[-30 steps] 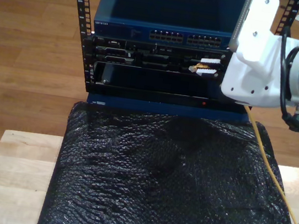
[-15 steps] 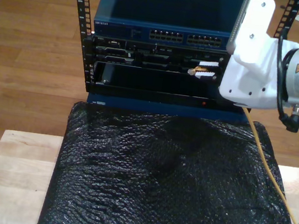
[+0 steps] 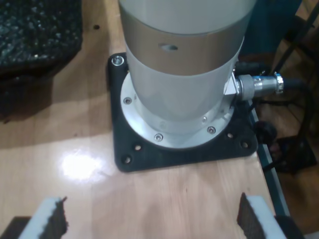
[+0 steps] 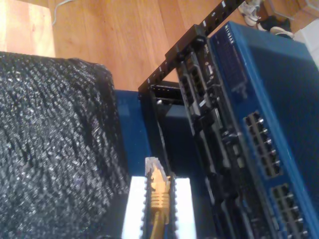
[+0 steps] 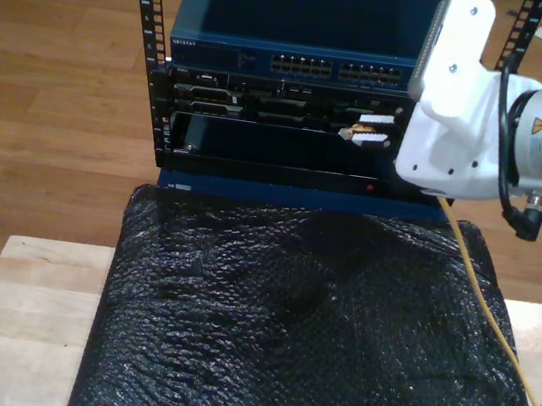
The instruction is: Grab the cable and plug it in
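Black rack [image 5: 264, 111] seemingly just beyond cable [image 4: 158, 191].

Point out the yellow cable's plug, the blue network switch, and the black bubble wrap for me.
cable plug [image 4: 156, 175]: second wrist view, on the clear tip past the pads.
blue network switch [image 5: 291, 62]: exterior view, on its front face.
black bubble wrap [image 5: 304, 329]: exterior view, on the middle of the sheet.

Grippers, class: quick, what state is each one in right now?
My first gripper: open, holding nothing.
My second gripper: closed on the thin yellow-orange network cable, just behind its clear plug.
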`<state>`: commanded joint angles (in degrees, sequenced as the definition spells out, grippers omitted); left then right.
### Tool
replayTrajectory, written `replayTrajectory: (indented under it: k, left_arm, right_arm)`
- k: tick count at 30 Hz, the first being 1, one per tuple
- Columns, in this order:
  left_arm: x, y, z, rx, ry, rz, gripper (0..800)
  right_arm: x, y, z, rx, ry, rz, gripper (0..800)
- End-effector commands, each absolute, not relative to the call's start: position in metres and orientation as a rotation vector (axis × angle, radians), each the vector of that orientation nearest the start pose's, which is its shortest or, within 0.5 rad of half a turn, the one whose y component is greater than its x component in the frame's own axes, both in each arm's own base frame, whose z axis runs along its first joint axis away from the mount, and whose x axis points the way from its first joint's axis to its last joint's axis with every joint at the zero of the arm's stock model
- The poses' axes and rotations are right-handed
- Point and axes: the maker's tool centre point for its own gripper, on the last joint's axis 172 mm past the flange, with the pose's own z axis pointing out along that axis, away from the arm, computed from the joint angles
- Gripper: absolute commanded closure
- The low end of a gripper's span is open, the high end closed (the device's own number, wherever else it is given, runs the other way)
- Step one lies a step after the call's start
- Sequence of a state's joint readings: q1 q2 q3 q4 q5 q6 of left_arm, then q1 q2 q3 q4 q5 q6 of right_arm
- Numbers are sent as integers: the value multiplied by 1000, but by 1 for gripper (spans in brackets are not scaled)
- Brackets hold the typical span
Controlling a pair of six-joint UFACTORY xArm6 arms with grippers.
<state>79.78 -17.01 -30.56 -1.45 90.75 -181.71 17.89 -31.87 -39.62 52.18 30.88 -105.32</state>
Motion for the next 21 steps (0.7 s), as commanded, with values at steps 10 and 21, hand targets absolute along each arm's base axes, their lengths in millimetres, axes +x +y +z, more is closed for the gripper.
replayTrajectory:
  k: [10, 21]
  left_arm:
    - [21, 124, 123, 1673, -1932, 654, 2]
    - [17, 131, 106, 1753, -1956, 634, 2]
  right_arm:
    - [446, 204, 369, -1983, -1881, -1409, 800]
    - [448, 203, 358, -1996, -1881, -1381, 800]
